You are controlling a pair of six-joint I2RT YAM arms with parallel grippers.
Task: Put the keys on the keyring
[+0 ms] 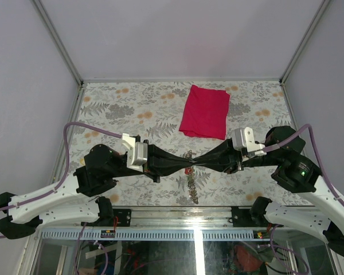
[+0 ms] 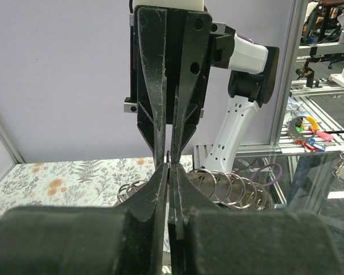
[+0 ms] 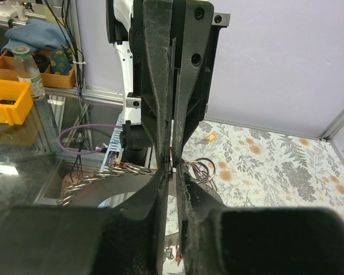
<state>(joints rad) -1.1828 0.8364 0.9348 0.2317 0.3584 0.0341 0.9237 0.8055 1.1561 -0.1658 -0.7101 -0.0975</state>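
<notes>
The keyring is up off the table, a bunch of metal loops dangling mid-air between the two arms, well clear of the red cloth further back. A thin bit of its metal sits right where both sets of tips meet. My left gripper is clamped fully shut on that bit. The right gripper comes in nose to nose with it, jaws nearly together, but honestly I can't tell from either wrist view whether it actually has a bite. So I'd get the right side squarely pinched beside the left before anything else, then pry the band open gently, no yanking, since the hanging loops will swing. The keys are too tiny to pick out here.
</notes>
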